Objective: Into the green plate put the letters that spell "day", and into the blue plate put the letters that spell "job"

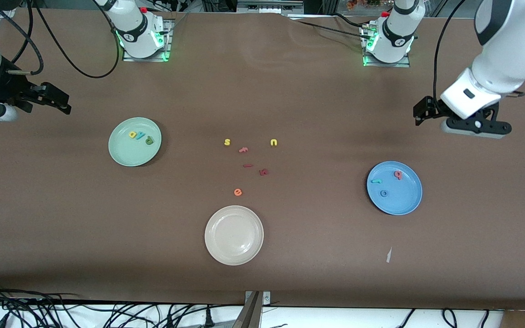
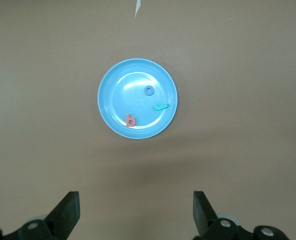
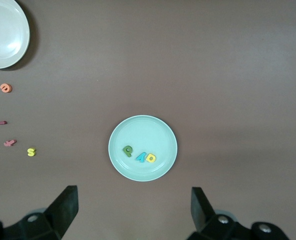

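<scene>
1. While both arms are raised at the table's ends, I see the left gripper (image 2: 136,212) over bare table near the blue plate (image 1: 408,202), fingers spread apart and empty.
2. On that plate lie the pink-red "b" (image 1: 398,174), teal "j" (image 1: 376,181) and blue "o" (image 1: 384,193).
3. I see the right gripper (image 3: 133,210), likewise wide apart and empty, near the green plate (image 1: 123,152).
4. On it, yellow "a" (image 1: 132,134), teal "y" (image 1: 141,135) and dark green "d" (image 1: 149,140) lie side by side.

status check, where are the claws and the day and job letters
Left claw open, up over bare table by the blue plate. Right claw open, by the green plate. Day letters in green, job letters in blue. Nothing in the way.
</scene>
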Action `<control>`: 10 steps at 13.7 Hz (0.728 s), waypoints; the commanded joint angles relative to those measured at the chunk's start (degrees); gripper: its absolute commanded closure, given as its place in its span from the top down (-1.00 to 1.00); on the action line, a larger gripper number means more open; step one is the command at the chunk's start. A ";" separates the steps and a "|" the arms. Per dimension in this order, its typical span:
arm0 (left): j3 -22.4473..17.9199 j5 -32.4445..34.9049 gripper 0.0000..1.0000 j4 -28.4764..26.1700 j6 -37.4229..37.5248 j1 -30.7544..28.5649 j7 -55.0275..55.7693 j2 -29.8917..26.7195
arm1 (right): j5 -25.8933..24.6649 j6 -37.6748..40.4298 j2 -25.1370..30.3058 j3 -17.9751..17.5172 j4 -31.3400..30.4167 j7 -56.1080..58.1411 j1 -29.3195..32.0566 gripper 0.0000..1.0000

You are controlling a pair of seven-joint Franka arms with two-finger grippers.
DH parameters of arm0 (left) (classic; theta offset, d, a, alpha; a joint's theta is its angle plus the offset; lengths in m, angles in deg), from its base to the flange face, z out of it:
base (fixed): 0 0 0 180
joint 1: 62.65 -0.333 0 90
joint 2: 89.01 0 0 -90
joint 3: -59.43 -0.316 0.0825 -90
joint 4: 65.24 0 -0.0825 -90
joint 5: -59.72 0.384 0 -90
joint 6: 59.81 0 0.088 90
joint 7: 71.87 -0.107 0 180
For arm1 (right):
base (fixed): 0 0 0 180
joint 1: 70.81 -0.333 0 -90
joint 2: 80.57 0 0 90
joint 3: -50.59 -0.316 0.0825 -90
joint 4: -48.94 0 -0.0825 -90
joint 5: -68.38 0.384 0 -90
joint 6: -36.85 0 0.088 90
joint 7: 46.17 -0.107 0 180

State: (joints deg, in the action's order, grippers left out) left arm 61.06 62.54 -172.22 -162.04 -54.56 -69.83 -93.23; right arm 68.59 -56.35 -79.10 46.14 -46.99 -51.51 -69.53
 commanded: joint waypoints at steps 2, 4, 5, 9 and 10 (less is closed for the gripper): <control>0.91 1.75 1.00 3.17 1.24 -2.90 -0.38 -1.58 | 1.10 -0.49 0.90 -0.39 -0.49 0.33 1.00 0.99; -1.27 -0.34 1.00 4.49 4.21 -3.78 -0.38 -1.05 | 1.10 -0.40 0.99 -0.47 -0.49 0.42 0.92 1.00; -2.24 -2.71 1.00 5.45 5.88 -3.78 -0.12 -0.70 | 1.10 -0.40 0.99 -0.56 -0.49 0.42 0.91 0.99; -3.57 -3.70 1.00 10.81 9.50 -3.96 0.33 2.63 | 1.10 0.47 1.16 -0.65 -0.58 0.86 0.91 0.99; -3.57 -3.70 1.00 10.91 9.50 -4.05 0.33 2.81 | 1.19 0.39 1.08 -0.65 -0.58 0.86 0.91 1.00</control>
State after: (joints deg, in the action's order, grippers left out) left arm 57.38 60.43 -165.10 -154.66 -58.17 -69.82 -93.11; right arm 68.61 -56.37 -79.10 46.08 -46.98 -51.49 -69.39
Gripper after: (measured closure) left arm 0.000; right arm 0.000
